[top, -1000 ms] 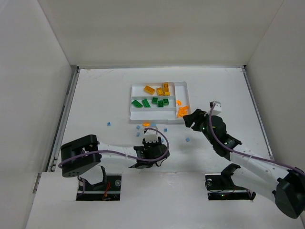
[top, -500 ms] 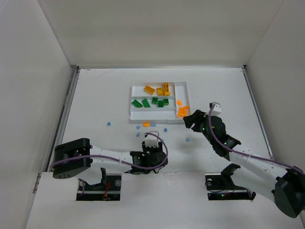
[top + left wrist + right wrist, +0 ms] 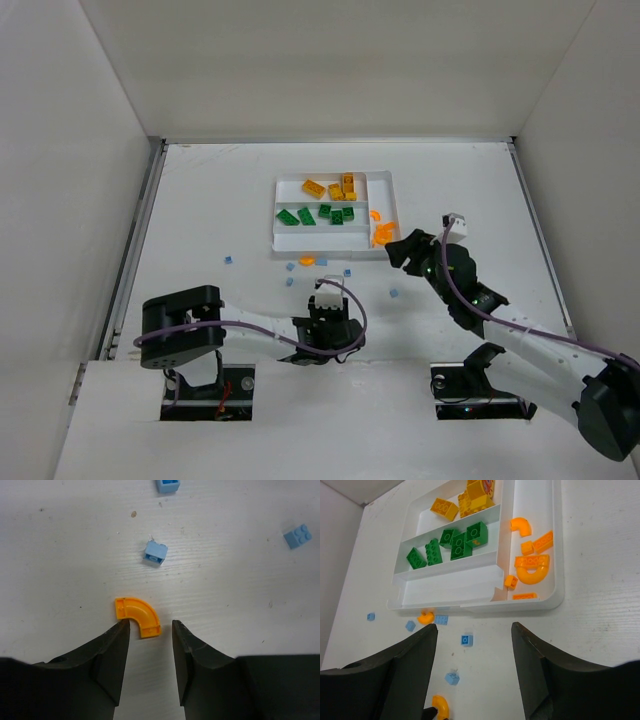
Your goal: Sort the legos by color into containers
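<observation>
Your left gripper point(image 3: 150, 626) stood narrowly parted, tips at the curved orange piece point(image 3: 136, 614); your right gripper point(image 3: 475, 627) gaped wide and empty near the tray point(image 3: 540, 604).

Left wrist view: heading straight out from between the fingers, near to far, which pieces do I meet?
orange curved piece → light blue brick → second light blue brick, cut off by the top edge of the picture.
</observation>
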Controlling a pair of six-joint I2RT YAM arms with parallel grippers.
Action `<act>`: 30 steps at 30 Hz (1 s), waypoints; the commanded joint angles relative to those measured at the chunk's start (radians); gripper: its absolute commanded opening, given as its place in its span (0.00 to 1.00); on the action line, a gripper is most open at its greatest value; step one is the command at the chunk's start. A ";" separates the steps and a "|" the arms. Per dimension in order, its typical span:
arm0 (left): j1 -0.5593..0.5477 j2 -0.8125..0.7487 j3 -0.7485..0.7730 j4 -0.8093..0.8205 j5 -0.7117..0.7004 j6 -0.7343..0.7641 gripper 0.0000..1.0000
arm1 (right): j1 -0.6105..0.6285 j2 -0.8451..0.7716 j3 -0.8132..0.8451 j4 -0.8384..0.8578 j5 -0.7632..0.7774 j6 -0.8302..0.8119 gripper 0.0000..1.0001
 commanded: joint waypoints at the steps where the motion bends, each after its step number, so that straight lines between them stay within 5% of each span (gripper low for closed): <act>1: -0.001 0.046 0.040 -0.008 0.004 -0.001 0.35 | -0.002 -0.009 -0.007 0.055 -0.005 0.006 0.67; 12: -0.001 0.063 0.046 -0.056 0.007 0.007 0.16 | -0.016 -0.038 -0.013 0.050 -0.005 0.006 0.67; 22: 0.001 -0.138 0.034 0.019 -0.039 0.137 0.11 | -0.054 -0.087 -0.041 0.055 0.030 0.042 0.66; 25: 0.053 -0.189 0.038 0.116 -0.019 0.221 0.12 | -0.100 -0.142 -0.073 0.055 0.044 0.074 0.61; 30: 0.212 -0.175 0.066 0.369 0.149 0.370 0.12 | -0.217 -0.233 -0.120 0.024 0.013 0.131 0.32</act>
